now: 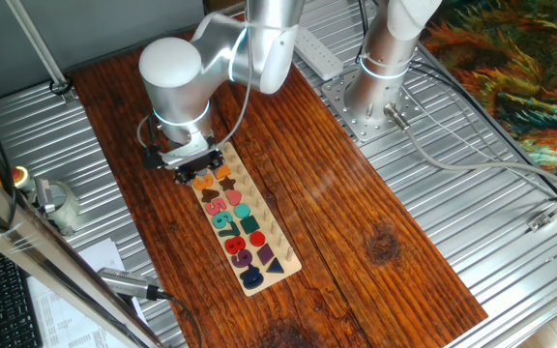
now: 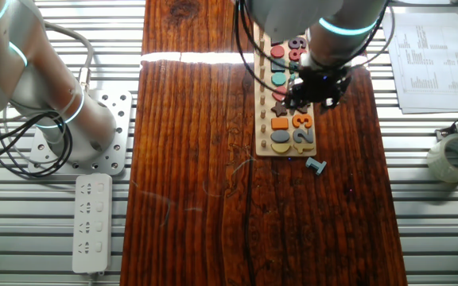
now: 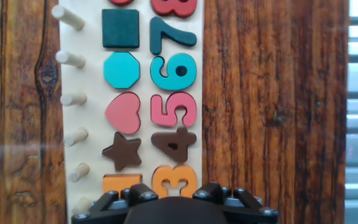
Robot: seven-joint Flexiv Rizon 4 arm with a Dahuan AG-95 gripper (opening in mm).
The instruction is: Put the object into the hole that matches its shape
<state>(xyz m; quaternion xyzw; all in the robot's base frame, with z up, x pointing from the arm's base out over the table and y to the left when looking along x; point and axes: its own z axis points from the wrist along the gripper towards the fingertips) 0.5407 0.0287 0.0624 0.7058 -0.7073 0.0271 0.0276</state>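
On the puzzle board [image 3: 138, 99], the orange 3 [image 3: 174, 181] lies lengthwise.

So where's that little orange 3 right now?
In the hand view, the orange 3 sits in the puzzle board, just below the brown 4 and right of an orange piece.

My arm reaches down over the table's middle, toward its far edge in the other fixed view, wrist pointing straight down. My gripper [image 2: 309, 102] hangs low; my fingers are parted.
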